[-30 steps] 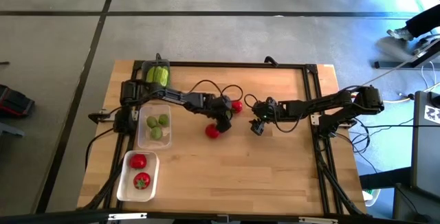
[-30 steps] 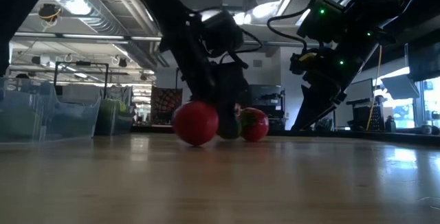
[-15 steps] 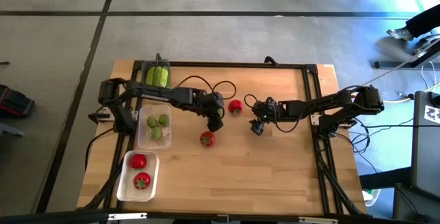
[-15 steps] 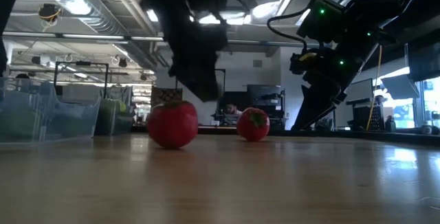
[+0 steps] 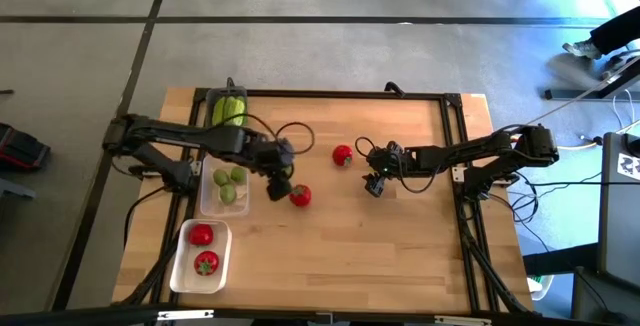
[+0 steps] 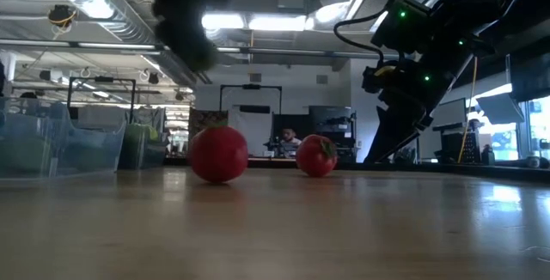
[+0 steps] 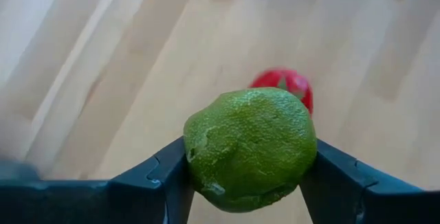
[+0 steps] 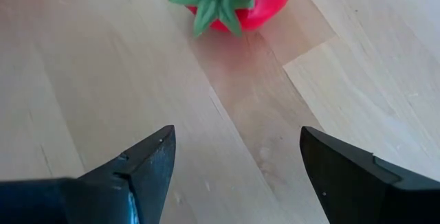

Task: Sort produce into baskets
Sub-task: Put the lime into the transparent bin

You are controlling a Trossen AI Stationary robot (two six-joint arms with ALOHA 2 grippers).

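Observation:
My left gripper point(image 5: 277, 188) is shut on a small round green fruit point(image 7: 247, 148), above the table between the clear basket point(image 5: 208, 204) and a red tomato point(image 5: 300, 196). That tomato also shows beyond the fruit in the left wrist view point(image 7: 285, 85). A second tomato point(image 5: 342, 154) lies on the table further right. My right gripper point(image 5: 374, 186) is open and empty, just right of it; the tomato shows ahead of its fingers point(image 8: 234, 1). The clear basket holds three green fruits point(image 5: 228, 183). My left gripper pinches the green fruit between its two fingers, one on each opposite side point(image 7: 196, 162). The fruit fills the gap between them. It is lifted clear of the table.
A dark grey basket point(image 5: 210, 97) with light-green cucumbers point(image 5: 230, 111) stands at the far left. A white basket point(image 5: 180, 266) with two tomatoes point(image 5: 203, 248) stands at the near left. Black frame rails run along the table's far and right edges.
My left gripper has risen from between the two tomatoes with the green fruit. It has carried the fruit toward the table's left edge, up to the clear basket. The nearer tomato has rolled a little to the left.

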